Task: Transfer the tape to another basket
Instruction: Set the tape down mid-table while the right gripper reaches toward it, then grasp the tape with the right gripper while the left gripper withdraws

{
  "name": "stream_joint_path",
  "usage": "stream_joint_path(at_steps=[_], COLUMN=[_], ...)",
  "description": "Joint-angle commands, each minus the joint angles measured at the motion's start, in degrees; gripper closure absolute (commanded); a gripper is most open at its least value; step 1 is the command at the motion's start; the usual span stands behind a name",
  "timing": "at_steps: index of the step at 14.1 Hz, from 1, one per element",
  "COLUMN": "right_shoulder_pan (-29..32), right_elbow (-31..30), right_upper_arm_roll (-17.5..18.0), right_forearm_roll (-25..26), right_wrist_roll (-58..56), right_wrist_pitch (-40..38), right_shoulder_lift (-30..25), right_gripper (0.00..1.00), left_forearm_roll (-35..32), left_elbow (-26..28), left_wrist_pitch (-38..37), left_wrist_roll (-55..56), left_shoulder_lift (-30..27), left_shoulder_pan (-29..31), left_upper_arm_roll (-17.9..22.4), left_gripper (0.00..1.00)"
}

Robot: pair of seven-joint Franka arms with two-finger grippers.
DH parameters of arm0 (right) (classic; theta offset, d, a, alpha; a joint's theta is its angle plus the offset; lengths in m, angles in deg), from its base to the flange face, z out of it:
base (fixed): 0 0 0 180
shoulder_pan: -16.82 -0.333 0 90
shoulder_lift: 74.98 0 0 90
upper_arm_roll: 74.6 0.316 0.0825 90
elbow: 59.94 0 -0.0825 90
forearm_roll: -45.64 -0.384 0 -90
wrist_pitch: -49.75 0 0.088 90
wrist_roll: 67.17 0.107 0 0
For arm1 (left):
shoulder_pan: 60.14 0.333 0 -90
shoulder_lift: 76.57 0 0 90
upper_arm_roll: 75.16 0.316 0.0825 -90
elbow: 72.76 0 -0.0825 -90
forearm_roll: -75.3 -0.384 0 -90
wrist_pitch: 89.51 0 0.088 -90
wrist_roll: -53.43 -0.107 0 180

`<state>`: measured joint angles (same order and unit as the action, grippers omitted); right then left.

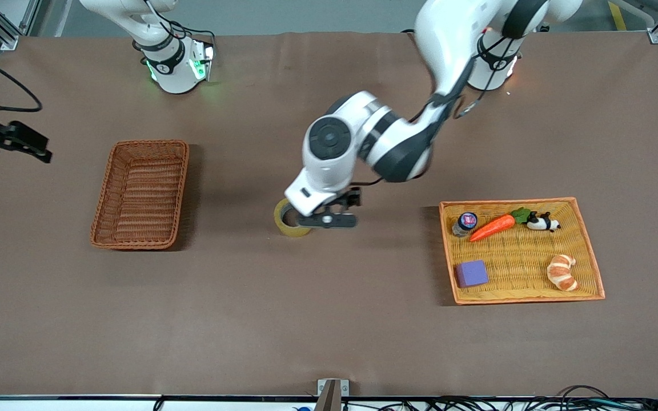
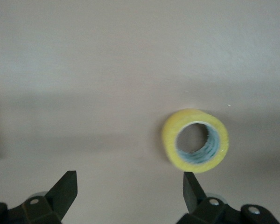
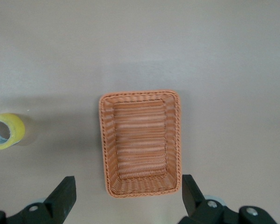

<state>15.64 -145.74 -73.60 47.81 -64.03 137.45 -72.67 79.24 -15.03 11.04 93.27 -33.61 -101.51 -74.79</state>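
Though half-hidden, tape [image 1: 291,219] seemingly flat

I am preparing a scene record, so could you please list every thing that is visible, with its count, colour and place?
tape: 1, translucent yellow, on the table between the two baskets, lying flat
basket: 1, reddish-brown wicker, toward the right arm's end of the table
tray: 1, yellow with orange rim, toward the left arm's end
jar: 1, dark lid, in the tray
carrot: 1, orange with green top, in the tray beside the jar
panda toy: 1, black and white, in the tray
purple block: 1, in the tray
croissant: 1, brown, in the tray
table: 1, brown
left end effector: open, beside the tape
right end effector: open, over the basket, moving
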Motion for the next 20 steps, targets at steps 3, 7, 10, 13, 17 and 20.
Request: stream_joint_path(at_steps=[3, 7, 10, 13, 17, 20], right_shoulder_pan=[-1.8, -7.2, -13.6, -17.3, -20.4, -20.5], right_elbow=[-6.5, -6.7, -6.8, -11.1, -13.1, -15.3], right_upper_arm_roll=[13.7, 19.0, 19.1, 19.1, 19.1, 19.1], right_forearm_roll=[0.6, 4.7, 11.3, 16.0, 27.4, 30.8], right_wrist_roll=[20.0, 36.8, 43.6, 49.9, 62.1, 62.8], right_wrist_pitch=[12.3, 22.9, 24.7, 33.6, 39.8, 42.8], right_shoulder_lift=[3.8, 14.8, 22.4, 26.9, 33.2, 34.1], right_gripper=[0.00, 0.00, 0.00, 0.00, 0.00, 0.00], left_forearm_roll=[0.4, 0.3, 0.5, 0.5, 0.4, 0.2], left_elbow=[11.6, 23.9, 31.2, 39.4, 49.2, 49.2], left_wrist_pitch=[-2.6, -1.2, 3.6, 7.5, 7.8, 7.4], left_wrist_roll=[-7.6, -15.6, -19.3, -25.3, -36.0, -37.0], left_shoulder_lift=[-16.3, -29.2, -35.6, -40.8, -48.7, -48.4], left_shoulder_pan=[11.0, 19.6, 25.3, 28.6, 32.7, 33.7], left_upper_arm_roll=[-0.4, -0.9, -2.2, -2.0, -1.7, -1.6], left_gripper=[0.00, 0.00, 0.00, 0.00, 0.00, 0.00])
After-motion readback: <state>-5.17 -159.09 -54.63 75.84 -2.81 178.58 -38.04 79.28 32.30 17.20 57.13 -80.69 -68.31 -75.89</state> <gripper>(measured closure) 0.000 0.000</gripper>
